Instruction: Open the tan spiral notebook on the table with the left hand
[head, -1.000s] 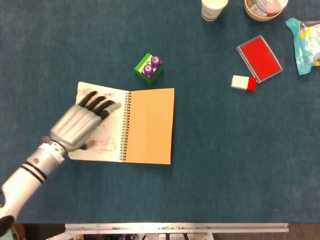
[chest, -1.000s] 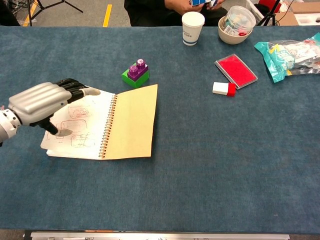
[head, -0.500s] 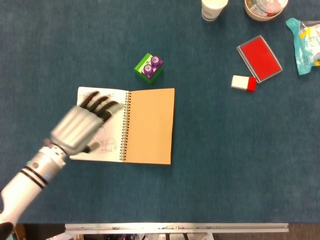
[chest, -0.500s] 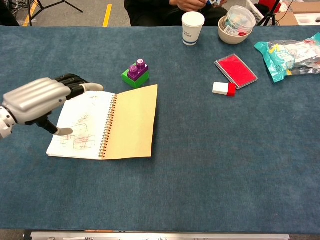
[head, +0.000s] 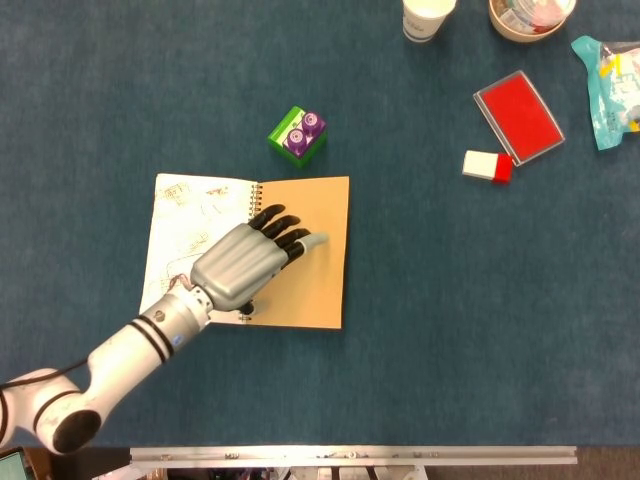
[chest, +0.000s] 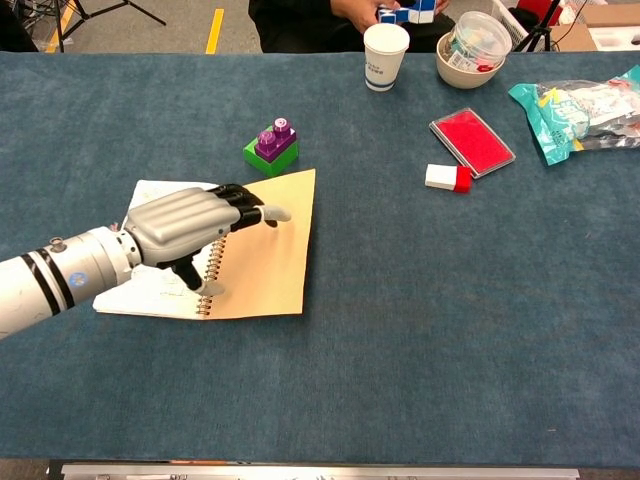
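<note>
On the table: lying open on the dark blue felt tabletop (head: 420, 330), tan spiral-bound paper notebook (head: 318, 285), sketched white page to the left of the wire spiral, tan sheet to the right.
Left hand: silver-backed robot left hand with black fingers (head: 245, 265) hovering palm down over the spiral and the tan sheet, gripping nothing; fingers (chest: 243, 203) stretching out side by side toward the right, a pale fingertip reaching furthest; thumb pointing down near the lower spiral; contact with the paper impossible to tell.
Right hand: not showing in either view.
Behind the notebook: sitting just beyond its far edge, green and purple plastic toy block (head: 298, 134).
Far right side: lying well apart from the notebook, flat red rectangular pad in a grey frame (head: 517, 116); resting near it, small white and red block (head: 487, 166); lying at the table's right edge, teal plastic packet (chest: 580, 115).
Far edge: standing side by side, white paper cup (chest: 385, 56) and round cream bowl (chest: 470, 52).
</note>
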